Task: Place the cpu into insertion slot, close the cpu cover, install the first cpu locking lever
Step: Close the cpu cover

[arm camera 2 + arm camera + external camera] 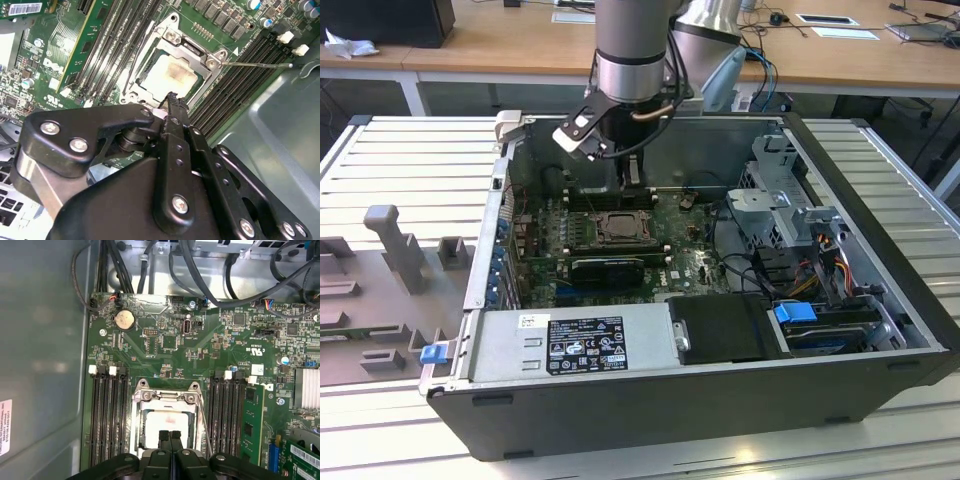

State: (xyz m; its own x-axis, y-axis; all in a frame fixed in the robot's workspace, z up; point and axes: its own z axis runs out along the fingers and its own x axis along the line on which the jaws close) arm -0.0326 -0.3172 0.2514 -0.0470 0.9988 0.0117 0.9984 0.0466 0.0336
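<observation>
The cpu [167,426] lies flat in the insertion slot [620,228], its pale metal top [172,75] showing through the window of the cpu cover [167,396]. The cover [192,48] lies down over the chip. A thin locking lever [257,64] sticks out sideways from one corner of the socket, over the memory slots. In the first wrist view a lever rod [202,415] runs along the socket's side. My gripper [169,434] is shut with nothing between its fingers. Its tips [172,96] hover just above the socket's edge. In the exterior view it [628,172] hangs inside the case.
Long black memory slots [107,415] flank the socket, with a green module [248,425] in one. The grey case wall [280,115] rises close beside them. A graphics card [608,268], power supply [570,345], drive cage [785,205] and cables [200,270] crowd the case.
</observation>
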